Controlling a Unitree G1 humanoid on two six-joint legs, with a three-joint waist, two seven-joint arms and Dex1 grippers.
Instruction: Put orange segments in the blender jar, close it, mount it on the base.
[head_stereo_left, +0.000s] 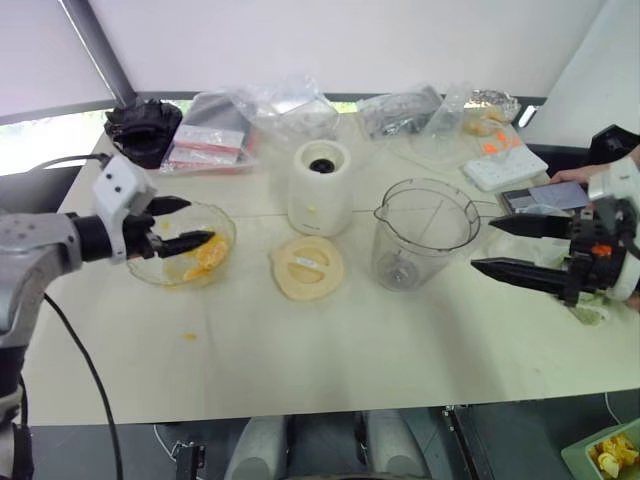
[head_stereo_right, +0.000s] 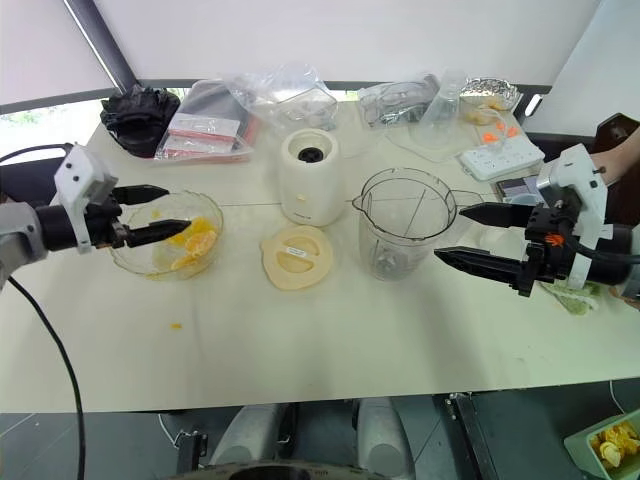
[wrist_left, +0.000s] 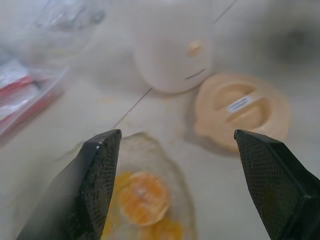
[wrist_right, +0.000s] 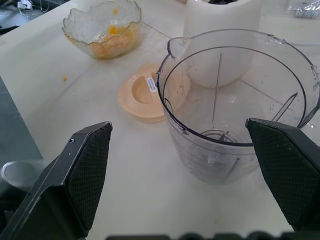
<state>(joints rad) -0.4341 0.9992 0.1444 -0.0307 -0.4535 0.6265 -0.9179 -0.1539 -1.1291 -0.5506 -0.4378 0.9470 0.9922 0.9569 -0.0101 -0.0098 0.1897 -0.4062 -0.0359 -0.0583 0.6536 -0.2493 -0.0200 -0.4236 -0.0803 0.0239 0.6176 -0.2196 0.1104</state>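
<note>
The left pincer (head_stereo_left: 190, 224) hangs partly open over the wavy-edged glass dish (head_stereo_left: 222, 222), grasping nothing, its lower finger just above the orange segments (head_stereo_left: 207, 256) piled inside. The right pincer (head_stereo_left: 496, 246) is also released, jaws far apart and empty, level with the blender jar (head_stereo_left: 424, 232), which stands just at its 9 o'clock on the worktop (head_stereo_left: 330, 350). The jar is upright with nothing in it but its blade hub. At the jar's 9 o'clock lies the flat cream lid (head_stereo_left: 307, 267); the base (head_stereo_left: 320, 187) stands at the lid's 12 o'clock. One small orange scrap (head_stereo_left: 189, 336) lies at the dish's 6 o'clock.
</note>
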